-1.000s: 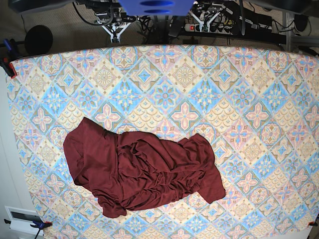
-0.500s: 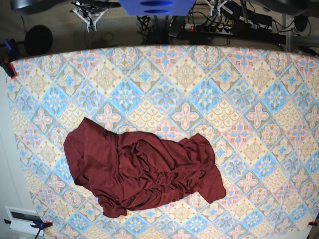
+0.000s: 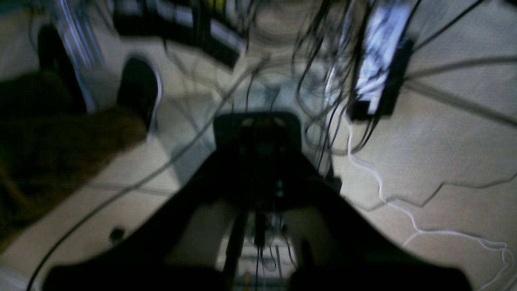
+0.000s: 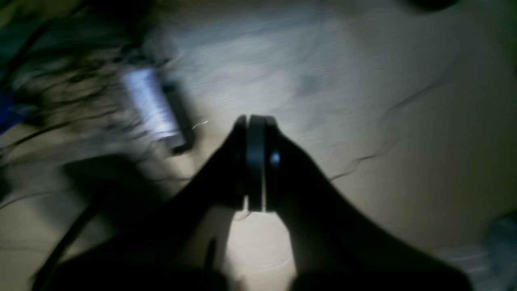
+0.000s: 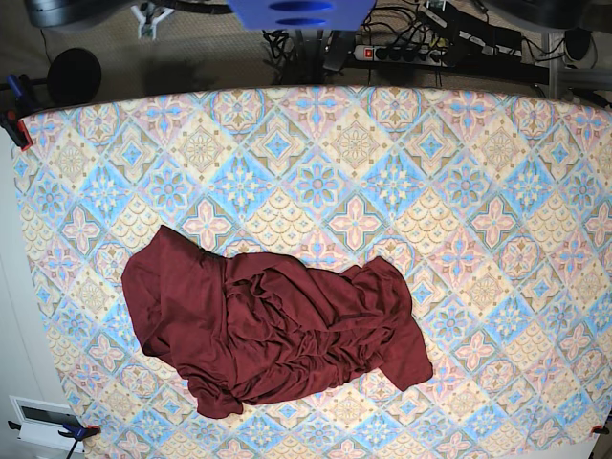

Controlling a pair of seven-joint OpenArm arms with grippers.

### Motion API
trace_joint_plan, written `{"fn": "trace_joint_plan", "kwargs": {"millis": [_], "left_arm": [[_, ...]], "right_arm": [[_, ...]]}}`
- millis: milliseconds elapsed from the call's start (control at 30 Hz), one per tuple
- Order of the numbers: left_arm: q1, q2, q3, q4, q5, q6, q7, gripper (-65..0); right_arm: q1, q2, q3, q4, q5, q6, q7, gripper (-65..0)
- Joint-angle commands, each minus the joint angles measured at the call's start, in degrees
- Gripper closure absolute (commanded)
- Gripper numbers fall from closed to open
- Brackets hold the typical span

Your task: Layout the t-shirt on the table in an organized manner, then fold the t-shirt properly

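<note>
The dark maroon t-shirt (image 5: 273,330) lies crumpled in a heap on the front left part of the patterned table (image 5: 459,191), with nothing touching it. Both grippers hang beyond the table's far edge, over the floor. In the right wrist view my right gripper (image 4: 255,161) is shut, its dark fingers pressed together with nothing between them. The left wrist view is blurred; my left gripper (image 3: 258,133) shows as a dark closed block above floor cables, holding nothing. Only blurred grey pieces of both arms show at the base view's top edge.
Behind the table the floor carries tangled cables and a power strip (image 5: 392,53). A black round object (image 5: 74,75) stands off the far left corner. Clamps (image 5: 14,124) grip the table's left corners. A white box (image 5: 38,416) sits at the front left.
Both arms have swung outward and up along the base view's top edge, nearly leaving it. The t-shirt has not moved.
</note>
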Motion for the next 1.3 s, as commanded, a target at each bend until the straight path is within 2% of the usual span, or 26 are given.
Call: {"fn": "trace_joint_plan", "kwargs": {"millis": [0, 133, 267, 400, 567, 767, 1000, 1167, 1267], "left_arm": [[2.81, -0.90, -0.06, 2.46, -0.12, 0.14, -0.66, -0.2], [8.96, -1.60, -0.14, 13.98, -0.12, 0.23, -0.66, -0.2], [13.53, -3.19, -0.23, 22.86, -0.12, 0.32, -0.57, -0.2], [17.14, -3.71, -0.58, 29.54, -0.12, 0.41, -0.57, -0.2], [21.18, -3.36, -4.89, 38.59, -0.12, 0.41, -0.57, -0.2], [23.99, -3.71, -5.07, 50.64, -0.12, 0.41, -0.39, -0.2], [24.17, -3.71, -5.07, 61.01, -0.12, 0.32, 0.13, -0.2], [19.25, -3.71, -5.07, 64.53, -0.12, 0.23, 5.58, -0.2], [15.29, -3.71, -5.07, 65.67, -0.12, 0.23, 6.99, -0.2]], "right_arm": [[-2.31, 1.87, 0.43, 1.65, 0.81, -0.75, 0.41, 0.0], [-7.76, 4.59, 1.48, 10.18, 5.20, -0.75, 0.33, 0.0], [-12.07, 5.03, 6.14, 16.59, 8.72, -0.75, -2.22, 0.0], [-15.15, 5.21, 14.23, 24.59, 8.81, -0.66, -5.30, 0.0], [-18.75, 5.21, 19.15, 34.62, 8.89, -0.66, -7.32, 0.0], [-19.81, 5.12, 24.78, 47.45, 8.89, -0.58, -13.39, 0.0], [-21.39, 5.12, 26.27, 63.36, 8.89, -0.58, -17.70, 0.0], [-21.30, 5.12, 26.27, 64.59, 8.89, -0.58, -18.22, 0.0], [-19.54, 5.21, 25.92, 65.39, 8.89, -0.58, -18.22, 0.0]]}}
